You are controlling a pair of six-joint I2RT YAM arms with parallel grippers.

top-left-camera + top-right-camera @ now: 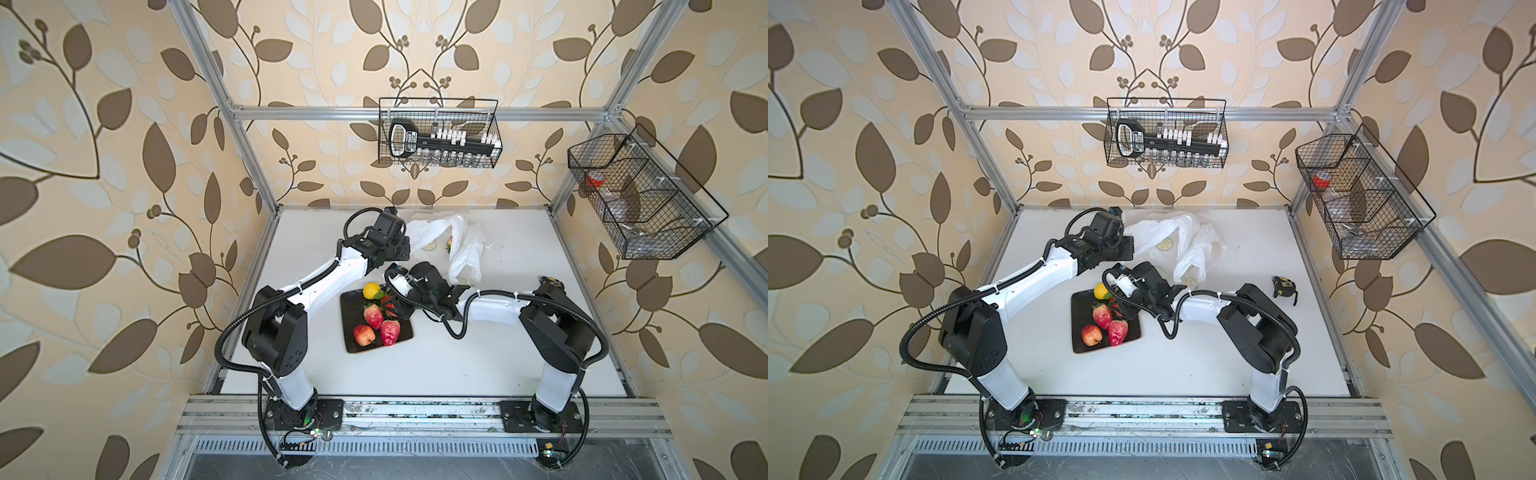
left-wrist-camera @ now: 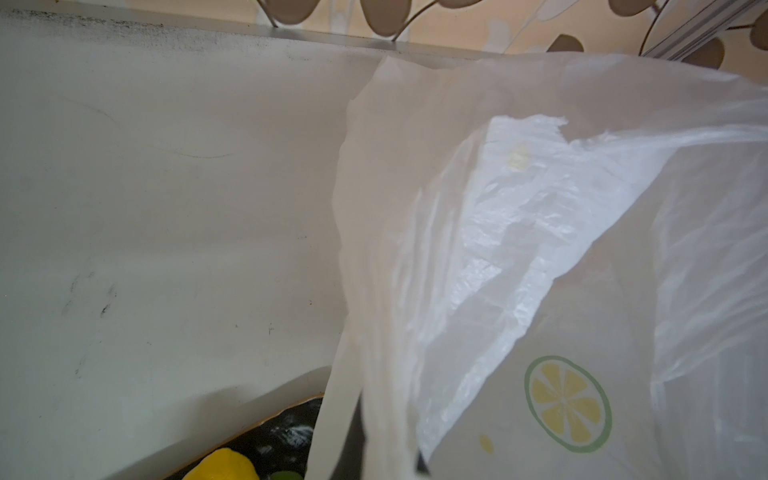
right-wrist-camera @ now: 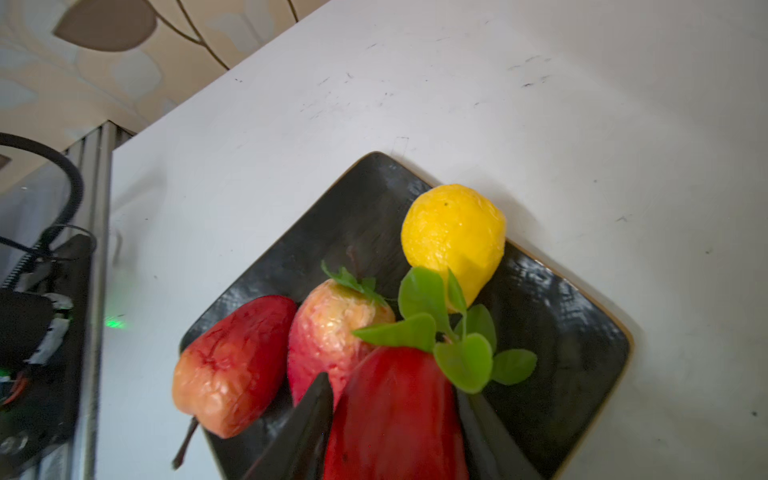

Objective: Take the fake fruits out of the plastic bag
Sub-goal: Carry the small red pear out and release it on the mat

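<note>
The white plastic bag point(image 1: 435, 232) point(image 1: 1158, 235) lies crumpled at the back of the table. My left gripper point(image 1: 404, 246) is shut on a strip of the bag point(image 2: 374, 415), which drapes over its jaws. A small orange-red piece point(image 1: 449, 242) shows in the bag's mouth. My right gripper point(image 3: 395, 386) point(image 1: 395, 306) is shut on a glossy red fruit point(image 3: 395, 424) with green leaves point(image 3: 461, 357), low over the black plate point(image 3: 561, 332) point(image 1: 353, 349). Several fake fruits lie on the plate: a yellow round one point(image 3: 453, 237) point(image 1: 371, 289), a bumpy strawberry point(image 3: 332, 328) and a red pear shape point(image 3: 232, 365).
A tape measure point(image 1: 550, 283) point(image 1: 1284, 286) lies on the table at the right. A wire basket point(image 1: 440, 133) hangs on the back rail and another wire basket point(image 1: 640, 195) on the right rail. Metal frame posts stand at the table's corners.
</note>
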